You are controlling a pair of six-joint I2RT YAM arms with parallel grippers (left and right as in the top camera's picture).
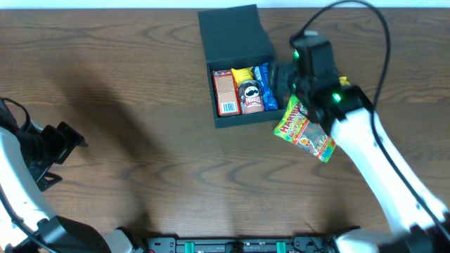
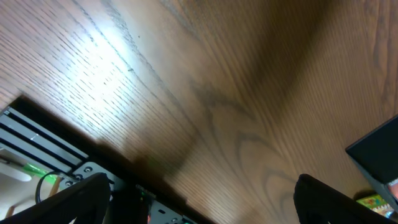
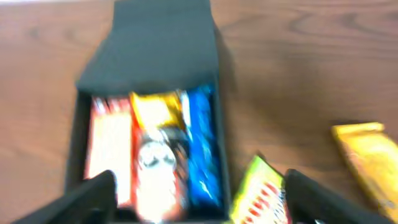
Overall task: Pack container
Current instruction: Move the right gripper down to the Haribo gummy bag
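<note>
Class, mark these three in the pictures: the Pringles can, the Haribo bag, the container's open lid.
Pringles can (image 1: 251, 96): overhead view, on its printed face.
Haribo bag (image 1: 302, 131): overhead view, middle of the bag.
container lid (image 1: 233, 35): overhead view, centre of the flap.

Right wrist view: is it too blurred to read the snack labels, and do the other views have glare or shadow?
Right wrist: blurred throughout; labels inside the box unreadable. Left wrist: bright glare on the table upper left, a dark shadow band right of it. Overhead: sharp; the label on the can reads clearly.
</note>
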